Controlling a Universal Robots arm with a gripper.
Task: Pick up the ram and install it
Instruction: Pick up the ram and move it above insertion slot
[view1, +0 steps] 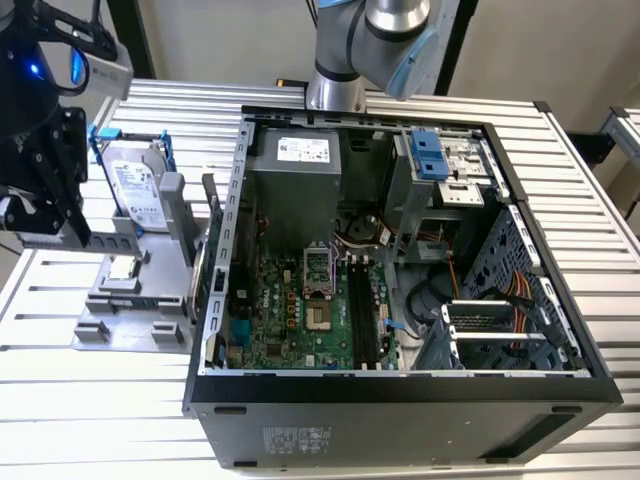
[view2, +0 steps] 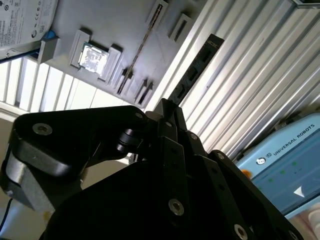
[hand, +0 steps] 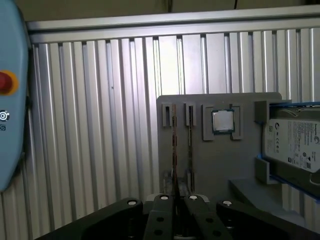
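Claw (view2: 169, 107) is pinched tight on the ram (view2: 195, 70), gripping it near the middle so the stick pokes out on both sides of the tips, prob. to keep its long edge free. It hangs just over the grey holder (hand: 220, 165). CPU chip (hand: 222, 121) & hard drive (hand: 295, 145) sit parked on that holder, w/ the open PC case (view1: 400, 385) right beside it.

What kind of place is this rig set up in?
Probably a robotics lab bench for PC assembly: an open computer case on a slatted aluminium table, beside a grey parts fixture holding a hard drive and a processor.
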